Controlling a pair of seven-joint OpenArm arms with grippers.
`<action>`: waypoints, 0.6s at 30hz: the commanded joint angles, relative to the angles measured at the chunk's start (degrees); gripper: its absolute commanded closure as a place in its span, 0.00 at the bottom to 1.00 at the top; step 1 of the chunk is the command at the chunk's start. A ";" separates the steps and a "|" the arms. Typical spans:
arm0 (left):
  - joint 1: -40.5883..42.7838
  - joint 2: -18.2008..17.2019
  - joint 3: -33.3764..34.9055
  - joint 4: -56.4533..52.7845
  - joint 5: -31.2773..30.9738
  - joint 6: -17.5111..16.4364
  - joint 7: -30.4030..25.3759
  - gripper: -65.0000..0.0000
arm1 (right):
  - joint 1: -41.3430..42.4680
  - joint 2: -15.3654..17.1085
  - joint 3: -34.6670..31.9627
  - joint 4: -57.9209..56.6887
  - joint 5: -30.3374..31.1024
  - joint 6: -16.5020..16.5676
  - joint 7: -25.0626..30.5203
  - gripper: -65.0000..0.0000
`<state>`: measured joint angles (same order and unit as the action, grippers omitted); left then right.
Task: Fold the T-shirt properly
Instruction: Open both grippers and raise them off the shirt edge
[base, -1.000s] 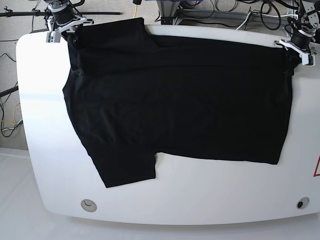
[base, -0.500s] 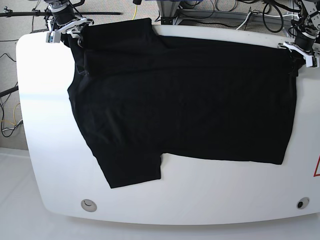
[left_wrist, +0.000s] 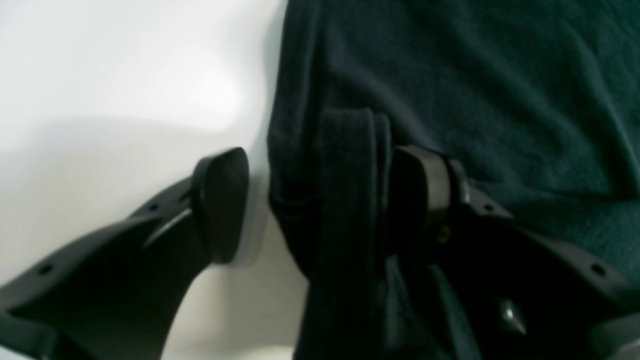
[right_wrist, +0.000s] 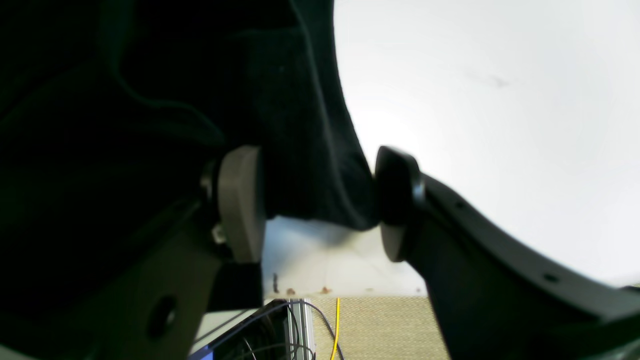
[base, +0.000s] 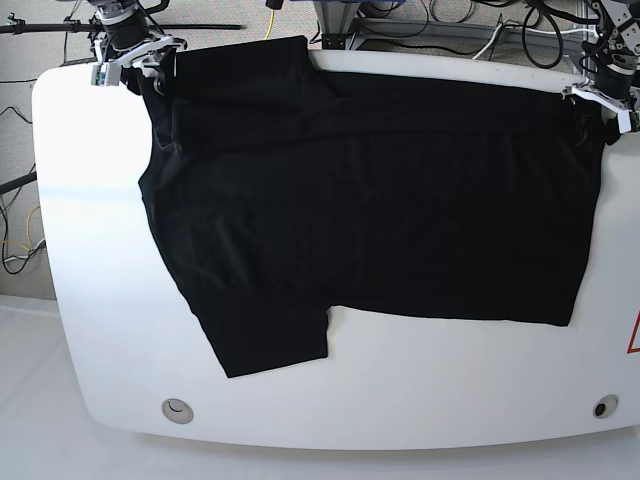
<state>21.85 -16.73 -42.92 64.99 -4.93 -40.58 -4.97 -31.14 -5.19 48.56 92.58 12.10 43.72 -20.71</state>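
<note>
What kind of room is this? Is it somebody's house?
Probably not a house; it looks like a robot lab. A black T-shirt lies on a white table, loose cables run behind it, and a robot end effector sits at a corner.

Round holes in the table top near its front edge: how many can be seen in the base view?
2. One round hole lies near the front left corner of the table; the other round hole near the front right corner. The T-shirt may hide more.
</note>
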 joint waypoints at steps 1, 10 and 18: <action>0.70 0.60 0.23 0.11 3.57 0.58 4.49 0.36 | -1.44 -0.22 0.37 -1.28 -8.19 -3.72 -9.05 0.48; -1.23 2.27 -0.20 5.56 3.57 0.58 4.49 0.36 | -1.52 -0.74 0.46 2.77 -8.10 -3.72 -9.05 0.47; -1.32 4.12 -0.91 12.24 3.57 0.58 6.25 0.35 | -1.52 -2.06 0.28 10.41 -8.10 -3.72 -9.75 0.47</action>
<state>20.43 -11.84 -43.31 74.98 -0.99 -39.99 0.93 -31.64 -7.20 48.73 100.57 6.39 40.51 -26.79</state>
